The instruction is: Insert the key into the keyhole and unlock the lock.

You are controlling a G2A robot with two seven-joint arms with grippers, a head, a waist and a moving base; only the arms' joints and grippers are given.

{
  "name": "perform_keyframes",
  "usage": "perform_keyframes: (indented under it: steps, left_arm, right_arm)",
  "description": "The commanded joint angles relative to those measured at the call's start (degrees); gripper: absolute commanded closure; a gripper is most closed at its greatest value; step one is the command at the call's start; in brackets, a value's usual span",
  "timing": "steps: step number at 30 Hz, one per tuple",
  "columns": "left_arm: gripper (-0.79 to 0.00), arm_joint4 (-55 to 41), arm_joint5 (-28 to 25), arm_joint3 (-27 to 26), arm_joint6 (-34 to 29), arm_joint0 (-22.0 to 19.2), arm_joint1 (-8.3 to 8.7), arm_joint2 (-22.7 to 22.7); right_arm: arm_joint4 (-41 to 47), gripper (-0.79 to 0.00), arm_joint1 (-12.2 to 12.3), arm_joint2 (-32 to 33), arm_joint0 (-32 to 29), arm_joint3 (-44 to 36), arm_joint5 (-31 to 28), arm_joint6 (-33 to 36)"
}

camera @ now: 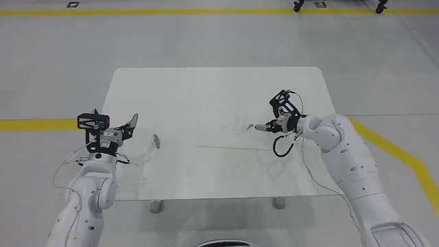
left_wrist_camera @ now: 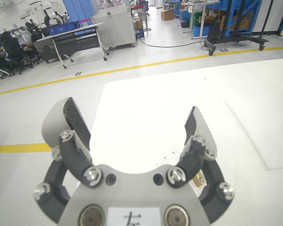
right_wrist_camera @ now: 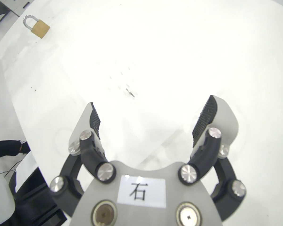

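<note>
Left gripper (left_wrist_camera: 136, 128) sat closest to its wrist camera, fingers spread wide with nothing between the ribbed pads (left_wrist_camera: 76, 123). A brass corner of the padlock (left_wrist_camera: 199, 179) peeked out from under the gripper's base, beside one finger link. From the top view, the left gripper (camera: 130, 122) hung over the near left part of the white table (camera: 206, 82). The padlock (camera: 157, 140) lay flat on the tabletop near it, on the side toward the table's middle, not touching it.

Right gripper (right_wrist_camera: 153, 116) was spread wide too and gripped nothing. A thin dark sliver (right_wrist_camera: 130, 92) lay on the table just ahead of its fingertips, apart from them. It was too small to tell whether it was the key. In the right wrist view the padlock (right_wrist_camera: 39, 27) lay far beyond that, near the table's rounded corner, brass body and silver shackle both flat on the surface.

In the top view the right gripper (camera: 260, 127) was over the right half of the table, above a thin white sheet (camera: 226, 134) lying on it, well apart from the padlock.
</note>
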Motion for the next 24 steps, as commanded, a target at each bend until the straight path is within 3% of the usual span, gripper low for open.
perform_keyframes:
  steps: [1, 5, 6, 8, 10, 14, 18, 24]
  left_arm:
    - [-0.785, 0.00, 0.00, 0.00, 0.00, 0.00, 0.00, 0.00]
    - [-0.785, 0.00, 0.00, 0.00, 0.00, 0.00, 0.00, 0.00]
    - [-0.785, 0.00, 0.00, 0.00, 0.00, 0.00, 0.00, 0.00]
    - [-0.785, 0.00, 0.00, 0.00, 0.00, 0.00, 0.00, 0.00]
    - [-0.785, 0.00, 0.00, 0.00, 0.00, 0.00, 0.00, 0.00]
    - [-0.785, 0.00, 0.00, 0.00, 0.00, 0.00, 0.00, 0.00]
    - [-0.785, 0.00, 0.00, 0.00, 0.00, 0.00, 0.00, 0.00]
    - [-0.785, 0.00, 0.00, 0.00, 0.00, 0.00, 0.00, 0.00]
  right_arm:
    - [2.55, -0.785, -0.16, -1.06, 1.90, 2.57, -1.87, 1.15]
    - [7.63, -0.785, -0.36, -2.93, 4.73, 7.03, -6.28, 3.72]
    - [9.00, -0.730, -0.39, -3.32, 5.46, 8.08, -7.23, 4.61]
    - [11.11, -0.514, -0.41, -4.08, 6.88, 10.05, -8.37, 6.60]
    - [11.45, -0.388, -0.45, -5.12, 8.28, 11.54, -8.34, 8.44]
    - [12.09, -0.305, -0.87, -8.10, 10.43, 13.67, -9.13, 10.67]
    - [10.91, -0.317, -1.33, -10.80, 12.24, 15.15, -8.12, 11.00]
    - [10.31, -0.246, -1.91, -13.65, 14.14, 17.31, -8.11, 9.48]
